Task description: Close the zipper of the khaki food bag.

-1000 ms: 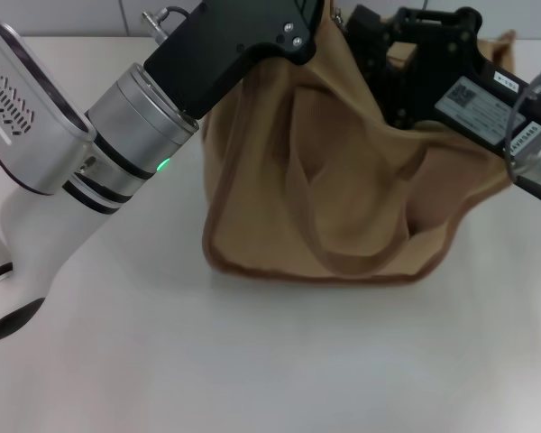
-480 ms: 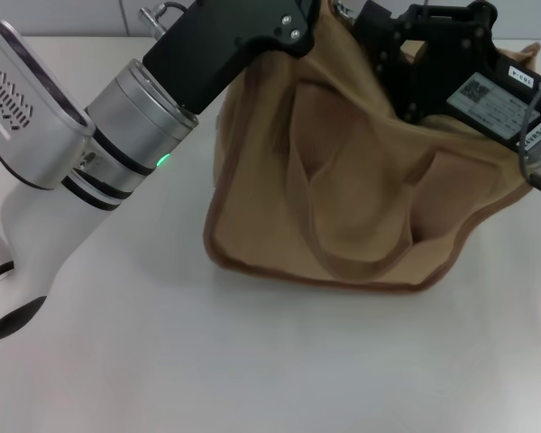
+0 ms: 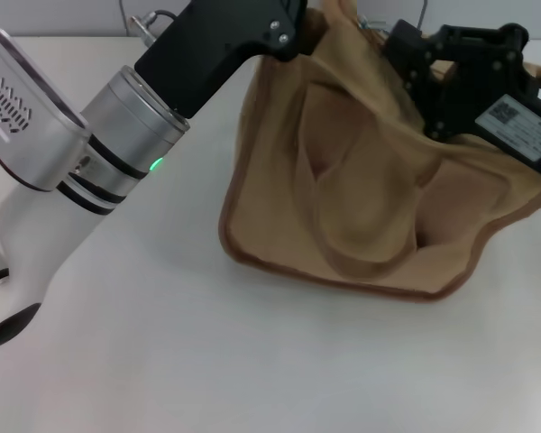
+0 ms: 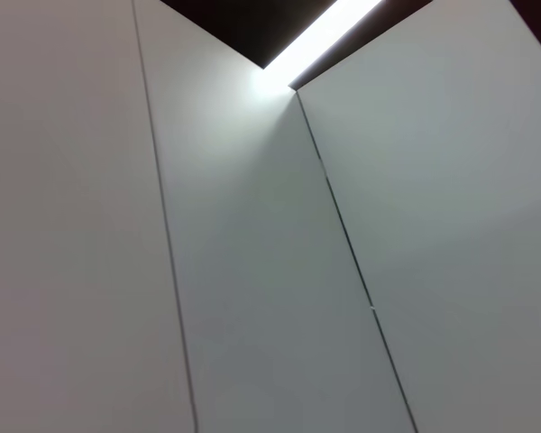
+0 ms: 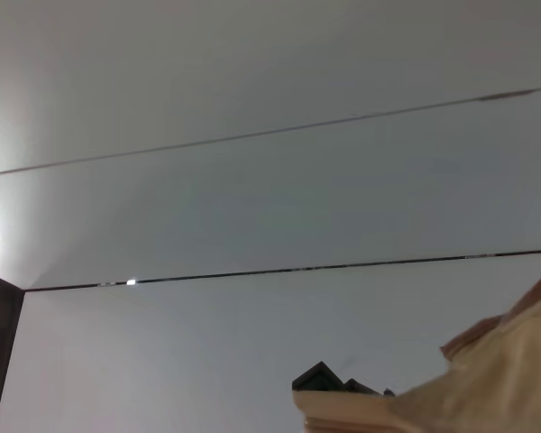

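Note:
The khaki food bag (image 3: 361, 189) stands on the white table, right of the middle in the head view, with one looped handle (image 3: 320, 212) hanging down its front. Its top edge is pulled up and creased. My left gripper (image 3: 293, 27) reaches in from the left to the bag's top left corner. My right gripper (image 3: 419, 68), black with a white label, sits against the bag's top right part. The zipper's metal pull tab shows at the bag's top, just left of my right gripper's fingertips. A corner of the bag (image 5: 496, 374) shows in the right wrist view.
The white table (image 3: 252, 361) spreads in front of and left of the bag. My left arm's silver and white links (image 3: 90, 153) cross the left side. Both wrist views show mostly grey wall panels (image 4: 252, 271).
The bag has slid and leaned to the right. My right gripper moved right and slightly down with the bag's top. My left gripper stayed at the top left corner, shifting slightly left.

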Controlling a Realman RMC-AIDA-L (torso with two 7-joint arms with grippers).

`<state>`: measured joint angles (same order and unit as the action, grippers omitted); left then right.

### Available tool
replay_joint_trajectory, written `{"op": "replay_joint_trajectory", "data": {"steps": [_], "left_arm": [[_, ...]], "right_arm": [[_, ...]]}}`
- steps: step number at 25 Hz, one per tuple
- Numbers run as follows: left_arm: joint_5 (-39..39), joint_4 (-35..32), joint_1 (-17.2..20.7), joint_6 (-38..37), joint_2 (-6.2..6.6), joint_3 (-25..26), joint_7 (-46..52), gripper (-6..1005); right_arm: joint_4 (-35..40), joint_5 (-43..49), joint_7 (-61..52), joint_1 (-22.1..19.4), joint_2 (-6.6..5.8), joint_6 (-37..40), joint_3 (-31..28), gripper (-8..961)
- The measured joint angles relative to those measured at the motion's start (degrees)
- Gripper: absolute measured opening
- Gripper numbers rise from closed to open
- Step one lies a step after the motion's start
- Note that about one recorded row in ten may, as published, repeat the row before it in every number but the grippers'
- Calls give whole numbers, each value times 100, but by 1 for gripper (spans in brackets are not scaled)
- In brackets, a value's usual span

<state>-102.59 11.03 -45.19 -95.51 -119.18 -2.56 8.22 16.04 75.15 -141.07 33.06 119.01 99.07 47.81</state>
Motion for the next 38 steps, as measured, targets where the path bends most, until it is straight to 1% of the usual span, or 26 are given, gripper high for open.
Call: {"op": "replay_joint_trajectory", "data": {"steps": [8, 9, 10, 13, 18, 19, 22, 23, 24, 25, 28, 29, 33, 34, 37, 38], "left_arm": [[-6, -26, 141, 44, 5, 227, 41, 123], [-5, -37, 186, 60, 10, 280, 45, 123], [-5, -37, 186, 60, 10, 280, 45, 124], [10, -46, 247, 101, 19, 313, 46, 125], [34, -54, 300, 216, 20, 362, 42, 128], [41, -59, 304, 275, 18, 363, 42, 129], [30, -55, 309, 382, 16, 376, 12, 130], [30, -55, 309, 382, 16, 376, 12, 131], [34, -58, 341, 456, 16, 451, 2, 131], [34, -58, 341, 456, 16, 451, 2, 132], [19, -55, 429, 541, 11, 612, 0, 133], [4, -52, 518, 563, 12, 654, -1, 134], [-2, -73, 654, 573, 28, 634, -3, 136], [-3, -85, 691, 576, 32, 636, -3, 136], [11, -151, 882, 570, 37, 665, -4, 138], [11, -180, 926, 573, 37, 666, -5, 171]], "right_arm": [[23, -16, 5, -283, -89, 59, -13, 34], [27, -20, 7, -383, -124, 61, -18, 36], [27, -20, 7, -383, -124, 61, -18, 37], [30, -25, 8, -598, -170, 70, -76, 40], [24, -23, 87, -1070, -275, 124, -325, 46], [12, -23, 178, -1247, -291, 122, -478, 47], [-9, -39, 535, -1523, -275, 151, -998, 50], [-9, -39, 535, -1523, -275, 151, -998, 52], [4, -51, 929, -1690, -273, 301, -1339, 53], [4, -51, 929, -1690, -273, 301, -1339, 54], [16, -54, 1729, -1845, -281, 648, -1742, 57], [18, -55, 2014, -1872, -281, 752, -1837, 58], [22, -51, 3019, -1926, -267, 952, -1985, 63], [22, -41, 3431, -1914, -265, 984, -1990, 103], [22, -22, 3759, -1879, -265, 1003, -1976, 223], [22, -13, 3929, -1852, -265, 1007, -1963, 263]]}}
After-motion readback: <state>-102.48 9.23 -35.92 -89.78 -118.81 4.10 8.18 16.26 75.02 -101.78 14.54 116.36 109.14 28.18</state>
